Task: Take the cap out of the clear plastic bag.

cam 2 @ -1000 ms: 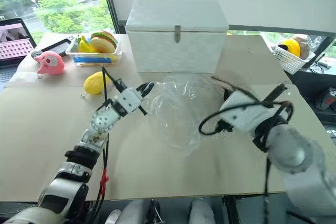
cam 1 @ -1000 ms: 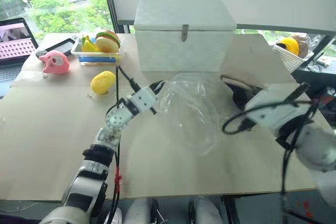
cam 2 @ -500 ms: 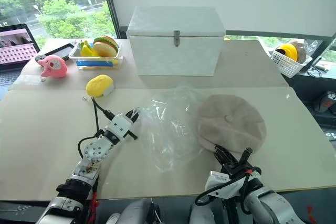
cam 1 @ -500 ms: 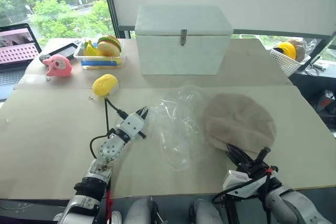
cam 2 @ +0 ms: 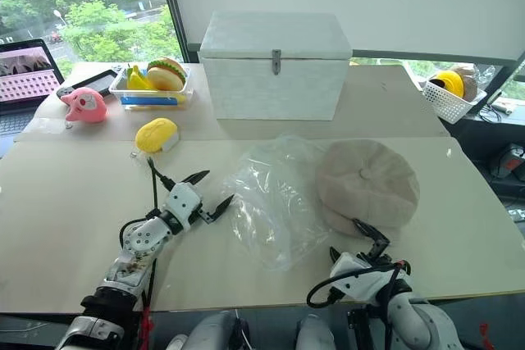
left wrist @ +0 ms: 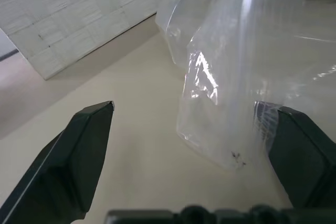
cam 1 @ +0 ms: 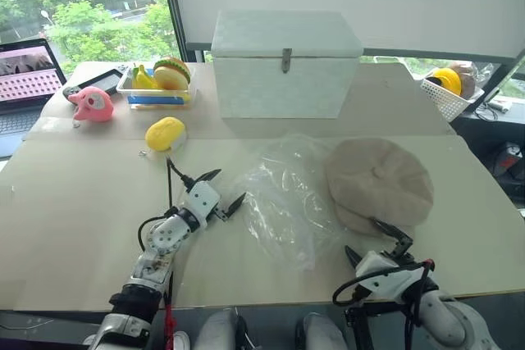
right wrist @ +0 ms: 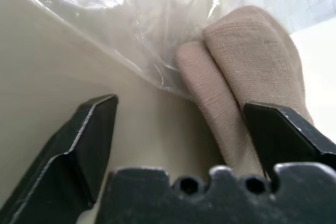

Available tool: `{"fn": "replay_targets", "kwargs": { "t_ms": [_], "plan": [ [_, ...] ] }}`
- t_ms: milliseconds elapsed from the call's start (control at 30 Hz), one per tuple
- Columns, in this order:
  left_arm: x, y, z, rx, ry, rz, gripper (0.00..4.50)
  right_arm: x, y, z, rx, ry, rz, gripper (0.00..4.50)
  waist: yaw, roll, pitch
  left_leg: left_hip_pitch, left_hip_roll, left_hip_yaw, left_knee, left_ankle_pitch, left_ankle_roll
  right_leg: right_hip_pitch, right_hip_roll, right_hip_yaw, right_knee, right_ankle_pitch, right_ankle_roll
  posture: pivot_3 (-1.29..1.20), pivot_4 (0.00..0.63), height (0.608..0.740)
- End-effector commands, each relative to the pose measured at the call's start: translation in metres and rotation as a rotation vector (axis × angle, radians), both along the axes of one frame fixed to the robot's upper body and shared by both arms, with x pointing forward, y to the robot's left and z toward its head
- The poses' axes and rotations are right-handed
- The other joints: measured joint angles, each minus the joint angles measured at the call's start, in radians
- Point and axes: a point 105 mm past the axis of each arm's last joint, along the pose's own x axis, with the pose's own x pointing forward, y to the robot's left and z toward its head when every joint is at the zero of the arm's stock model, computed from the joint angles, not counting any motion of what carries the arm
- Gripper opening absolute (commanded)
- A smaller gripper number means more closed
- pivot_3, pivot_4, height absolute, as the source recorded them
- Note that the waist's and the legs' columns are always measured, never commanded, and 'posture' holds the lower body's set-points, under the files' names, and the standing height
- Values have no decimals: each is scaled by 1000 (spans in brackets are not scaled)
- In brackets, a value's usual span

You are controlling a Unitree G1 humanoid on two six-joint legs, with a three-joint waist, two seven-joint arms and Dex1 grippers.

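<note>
The beige cap lies crown up on the table, outside the clear plastic bag, its left edge against the bag's crumpled film. My left gripper stands open just left of the bag, which spreads in front of its fingers with a corner by one fingertip. My right gripper is open at the table's near edge, one finger over the cap's near edge. Nothing is held in either gripper.
A white lidded box stands behind the bag. At the back left are a yellow lemon toy, a pink toy, a tray of toy food and a laptop. A white basket sits back right.
Both arms came down toward the table's near side. The right gripper let go of the cap, which now lies flat. The left let go of the bag. Both jaws opened wide.
</note>
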Motion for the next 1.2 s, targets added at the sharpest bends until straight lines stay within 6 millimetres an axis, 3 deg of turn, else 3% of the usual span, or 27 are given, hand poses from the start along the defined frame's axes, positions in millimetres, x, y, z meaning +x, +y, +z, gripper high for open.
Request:
{"fn": "replay_targets", "kwargs": {
  "t_ms": [33,167,200,267,400,467,533,600,700,800,967,1200],
  "plan": [
    [-21,17,-1,-68,86,-85,4460,-24,7,-1,321,267,-25,4433,-1,2,-1,0,1,0,0,0,1,0,0,0,0,-1,-1,0,150,723],
    [-11,67,5,-80,95,102,4460,-33,-11,18,510,338,-65,4433,1,2,-1,0,2,-1,0,-4,5,-1,0,0,-1,-1,-2,0,150,723],
    [0,93,6,-136,121,244,4460,-30,-26,25,579,308,-117,4433,3,2,0,0,1,-1,0,-5,7,-1,0,-1,-2,-1,-2,0,150,723],
    [11,124,5,-209,150,414,4460,-26,-47,37,675,256,-180,4433,5,2,0,0,1,-1,0,-8,9,0,-1,-1,-2,-1,-2,0,150,723],
    [20,143,-2,-252,177,578,4460,-13,-78,55,786,123,-285,4433,6,1,0,0,1,-2,0,-10,4,0,0,0,-2,0,-2,0,150,723],
    [23,146,-11,-266,217,641,4460,-7,-88,61,843,67,-329,4433,9,3,-1,0,0,-2,0,-10,5,0,0,0,-1,0,-2,0,150,723],
    [24,135,-21,-275,227,665,4460,12,-111,63,835,-81,-485,4433,12,7,-3,1,0,-1,0,-9,3,0,0,0,0,0,-2,0,150,723],
    [24,127,-27,-286,231,681,4460,24,-122,62,799,-165,-583,4433,13,10,-5,2,0,-1,-1,-8,1,1,0,0,0,0,-2,0,150,723],
    [24,121,-33,-314,231,716,4460,36,-116,53,724,-208,-600,4433,20,22,-12,2,-3,1,-1,-7,-1,0,-2,1,0,0,-1,0,150,723],
    [22,110,-41,-287,230,701,4460,45,-103,39,622,-211,-575,4433,19,25,-14,2,-3,1,-1,-5,-3,0,-2,1,1,0,0,0,150,723],
    [18,102,-45,-284,218,690,4460,48,-99,24,596,-206,-571,4433,17,25,-15,2,-3,3,-1,-2,2,1,-1,1,-1,0,0,0,150,723],
    [14,103,-44,-301,185,698,4460,50,-99,19,600,-210,-569,4433,11,25,-15,3,-3,3,-1,-4,3,2,-2,2,-1,0,0,0,150,723]
  ]
}}
